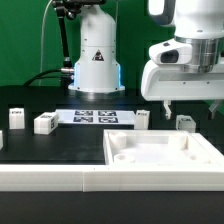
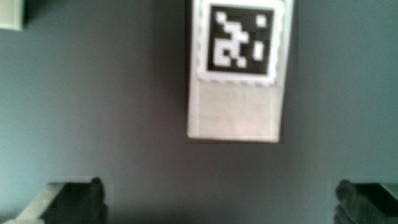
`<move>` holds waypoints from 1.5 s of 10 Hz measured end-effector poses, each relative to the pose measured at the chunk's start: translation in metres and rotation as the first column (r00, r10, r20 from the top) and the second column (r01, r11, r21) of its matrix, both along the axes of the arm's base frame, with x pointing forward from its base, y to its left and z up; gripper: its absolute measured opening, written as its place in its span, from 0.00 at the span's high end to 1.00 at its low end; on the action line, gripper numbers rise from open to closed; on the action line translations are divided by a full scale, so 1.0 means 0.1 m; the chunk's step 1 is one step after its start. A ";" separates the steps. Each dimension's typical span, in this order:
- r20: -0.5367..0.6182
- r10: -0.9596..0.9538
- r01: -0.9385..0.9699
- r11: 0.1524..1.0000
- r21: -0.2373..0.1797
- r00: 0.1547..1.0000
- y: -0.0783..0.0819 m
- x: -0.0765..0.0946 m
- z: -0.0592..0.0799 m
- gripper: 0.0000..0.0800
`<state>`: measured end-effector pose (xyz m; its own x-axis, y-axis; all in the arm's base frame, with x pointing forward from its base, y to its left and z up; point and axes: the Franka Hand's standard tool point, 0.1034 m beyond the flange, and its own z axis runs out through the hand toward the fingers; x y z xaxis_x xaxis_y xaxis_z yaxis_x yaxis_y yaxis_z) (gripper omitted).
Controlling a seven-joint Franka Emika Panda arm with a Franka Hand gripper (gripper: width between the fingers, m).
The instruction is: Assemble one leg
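Several white legs with marker tags stand on the dark table in the exterior view: two at its left point(image 1: 18, 119) point(image 1: 44, 122), one near the middle point(image 1: 143, 119) and one at its right point(image 1: 185, 121). My gripper point(image 1: 190, 106) hangs open just above the right one, not touching it. In the wrist view that leg point(image 2: 238, 70) lies on the table with its tag face toward the camera. It is ahead of the gap in my open gripper point(image 2: 222, 205). The dark fingertips point(image 2: 71, 200) stand wide apart and hold nothing.
The large flat white tray-like piece with a raised rim point(image 1: 120, 150) lies at the front. The marker board point(image 1: 95, 117) lies behind it in the middle. A white robot base point(image 1: 95, 60) stands at the back. A white edge point(image 2: 9, 12) shows in a corner of the wrist view.
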<state>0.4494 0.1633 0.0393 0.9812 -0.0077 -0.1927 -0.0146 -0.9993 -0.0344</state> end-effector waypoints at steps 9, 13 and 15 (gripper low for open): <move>-0.537 0.000 -0.025 0.999 -0.040 0.843 0.09 -0.15 -0.15 0.19; -0.595 -0.004 -0.030 0.998 -0.047 0.804 0.07 -0.29 -0.33 0.19; -0.597 -0.008 -0.028 0.998 -0.052 0.803 0.07 -0.33 -0.35 0.19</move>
